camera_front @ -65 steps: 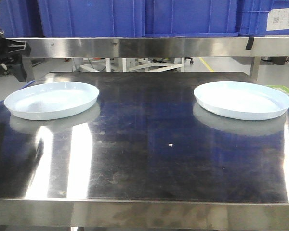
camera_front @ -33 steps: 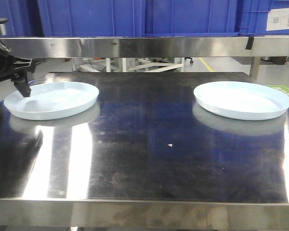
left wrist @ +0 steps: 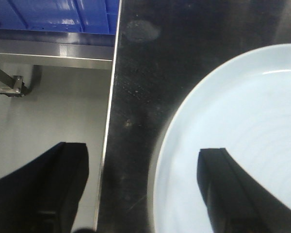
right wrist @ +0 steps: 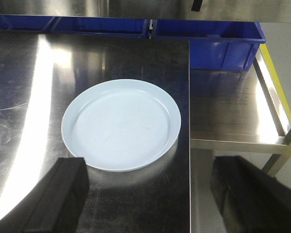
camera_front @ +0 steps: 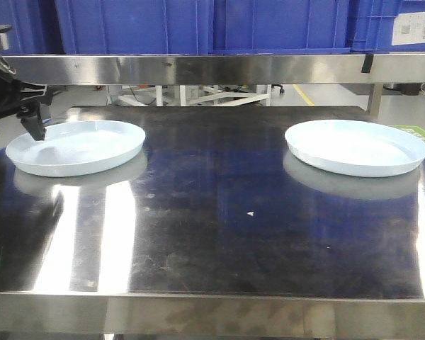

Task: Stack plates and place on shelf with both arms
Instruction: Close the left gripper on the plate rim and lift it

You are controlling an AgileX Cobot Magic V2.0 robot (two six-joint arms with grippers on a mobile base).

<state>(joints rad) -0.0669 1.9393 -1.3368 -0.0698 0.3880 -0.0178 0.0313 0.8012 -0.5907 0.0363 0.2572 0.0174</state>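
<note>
Rim of left plate (left wrist: pixel 252 107) between the 2 wide-apart fingers (left wrist: pixel 228 194) of the left claw (left wrist: pixel 141 150)

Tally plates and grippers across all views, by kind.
Plates: 2, left plate and right plate
Grippers: 2, left gripper and right gripper
Total: 4
</note>
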